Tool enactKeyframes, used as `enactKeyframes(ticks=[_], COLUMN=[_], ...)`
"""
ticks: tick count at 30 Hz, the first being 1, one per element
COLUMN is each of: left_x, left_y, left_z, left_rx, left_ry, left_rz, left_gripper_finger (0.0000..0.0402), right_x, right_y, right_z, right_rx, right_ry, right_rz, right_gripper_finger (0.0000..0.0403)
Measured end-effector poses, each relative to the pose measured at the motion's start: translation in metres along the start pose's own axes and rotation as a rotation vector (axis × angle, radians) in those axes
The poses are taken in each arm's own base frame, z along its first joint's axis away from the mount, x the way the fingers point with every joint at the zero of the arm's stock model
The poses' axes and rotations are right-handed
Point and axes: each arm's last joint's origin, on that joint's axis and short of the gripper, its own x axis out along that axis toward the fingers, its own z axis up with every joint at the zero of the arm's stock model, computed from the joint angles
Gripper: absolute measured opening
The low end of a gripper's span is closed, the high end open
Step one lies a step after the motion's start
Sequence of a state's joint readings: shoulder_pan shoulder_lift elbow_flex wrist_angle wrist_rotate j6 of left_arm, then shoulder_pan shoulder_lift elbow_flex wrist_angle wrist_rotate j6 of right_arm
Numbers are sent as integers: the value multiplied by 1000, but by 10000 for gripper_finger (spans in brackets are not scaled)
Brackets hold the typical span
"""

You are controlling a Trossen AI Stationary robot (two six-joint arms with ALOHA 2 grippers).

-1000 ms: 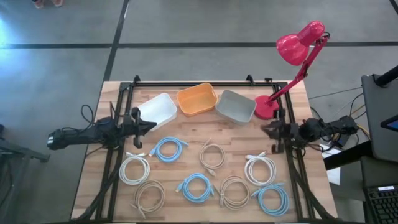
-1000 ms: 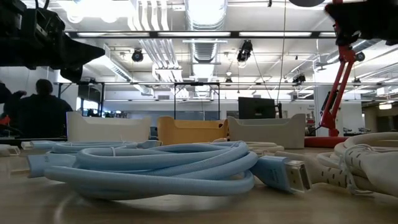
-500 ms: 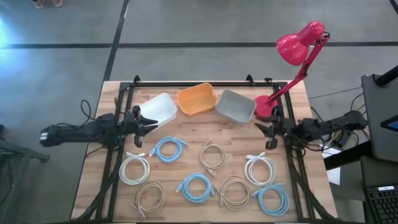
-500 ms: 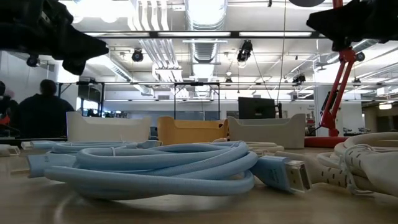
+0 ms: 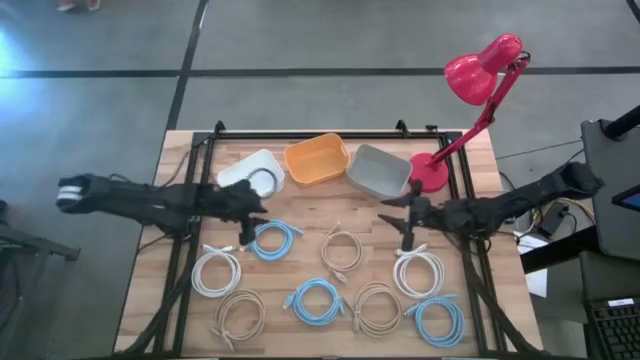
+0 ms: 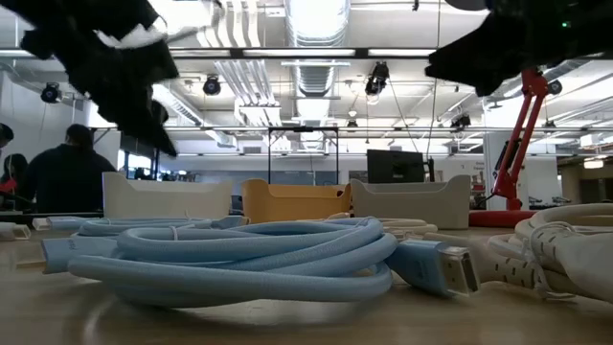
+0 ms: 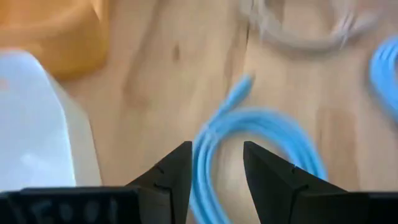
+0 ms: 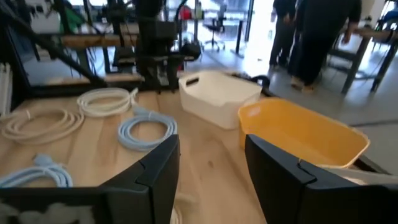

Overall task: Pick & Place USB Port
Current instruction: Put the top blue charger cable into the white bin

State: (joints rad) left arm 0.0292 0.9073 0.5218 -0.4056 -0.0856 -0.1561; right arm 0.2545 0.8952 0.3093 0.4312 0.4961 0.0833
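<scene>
Over the wooden table [image 5: 310,265], above the light-blue coiled USB cable [image 5: 272,240] lying flat just in front of the white plastic bin [image 5: 255,172]: left gripper [image 5: 252,208], jaws parted, empty; right gripper [image 5: 398,212], jaws likewise parted, empty, near the grey bin [image 5: 379,169].

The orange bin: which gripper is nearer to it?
Left. The left gripper sits just below-left of the orange bin; the right gripper lies slightly farther off, in front of the grey bin.

Pink desk lamp [image 5: 470,85] at the table's [image 5: 300,205] back right corner, people standing in the room behind
</scene>
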Motion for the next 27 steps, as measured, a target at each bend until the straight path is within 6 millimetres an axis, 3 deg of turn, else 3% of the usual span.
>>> enactKeyframes(ticks=[3,9,27], left_x=[14,41,90], left_y=[-6,-13,-13], left_z=[13,17,-1], left_rx=[64,143,207], left_ry=[44,169,340], left_rz=[-6,4,99], left_gripper_finger=[141,140,138], right_x=[13,37,74], right_y=[7,21,40], right_z=[1,4,-4], right_rx=[-9,-40,-66], right_ry=[47,116,206], right_rz=[-4,-11,-11], right_gripper_finger=[180,180,185])
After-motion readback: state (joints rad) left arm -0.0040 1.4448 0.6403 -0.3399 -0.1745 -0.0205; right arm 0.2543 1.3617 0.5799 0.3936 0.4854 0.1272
